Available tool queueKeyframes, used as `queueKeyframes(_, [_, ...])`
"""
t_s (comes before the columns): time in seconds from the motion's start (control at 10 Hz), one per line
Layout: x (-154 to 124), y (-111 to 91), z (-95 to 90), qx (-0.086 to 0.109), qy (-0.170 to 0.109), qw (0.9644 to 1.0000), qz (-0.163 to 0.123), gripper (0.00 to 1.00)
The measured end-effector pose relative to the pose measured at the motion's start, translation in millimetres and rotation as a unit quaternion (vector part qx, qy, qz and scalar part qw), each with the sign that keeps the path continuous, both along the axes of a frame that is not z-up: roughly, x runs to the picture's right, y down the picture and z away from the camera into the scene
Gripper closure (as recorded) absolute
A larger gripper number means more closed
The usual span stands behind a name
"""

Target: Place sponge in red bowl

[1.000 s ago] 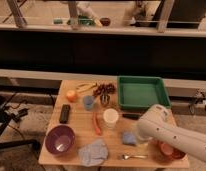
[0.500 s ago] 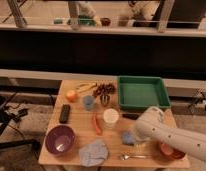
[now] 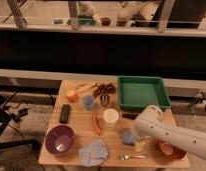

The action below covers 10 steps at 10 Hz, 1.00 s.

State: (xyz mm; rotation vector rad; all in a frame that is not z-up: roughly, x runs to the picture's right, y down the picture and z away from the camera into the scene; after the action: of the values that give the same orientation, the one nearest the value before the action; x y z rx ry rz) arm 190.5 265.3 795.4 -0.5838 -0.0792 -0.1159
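The sponge (image 3: 127, 137), a small blue-grey block, lies on the wooden table (image 3: 78, 125) right of centre near the front. My white arm reaches in from the lower right, and the gripper (image 3: 136, 143) points down just right of the sponge, open with nothing in it. The sponge rests flat on the table. The red bowl (image 3: 169, 150) stands at the front right corner, partly hidden behind my forearm.
A purple bowl (image 3: 60, 139) and a flat blue-grey cloth (image 3: 93, 152) lie front left. A green tray (image 3: 142, 92) fills the back right. A white cup (image 3: 111, 117), blue cup (image 3: 88, 102), orange fruit (image 3: 71, 95), black block (image 3: 65, 113) and metal utensil (image 3: 131, 156) also lie about.
My arm's end has shifted down beside the sponge. The sponge and the bowls have stayed where they were.
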Motion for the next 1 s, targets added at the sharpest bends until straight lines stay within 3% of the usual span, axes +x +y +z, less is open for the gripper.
queueKeyframes(0.1, [1.7, 0.0, 1.2, -0.001, 0.000, 1.0000, -0.002, 0.22])
queueKeyframes(0.5, [5.4, 2.3, 2.1, -0.007, -0.010, 0.9999, -0.004, 0.63])
queueKeyframes(0.8, [6.2, -2.6, -2.1, 0.000, -0.010, 1.0000, -0.001, 0.93])
queueKeyframes(1.0, [11.2, -15.9, -14.7, 0.015, -0.004, 0.9999, 0.000, 1.00])
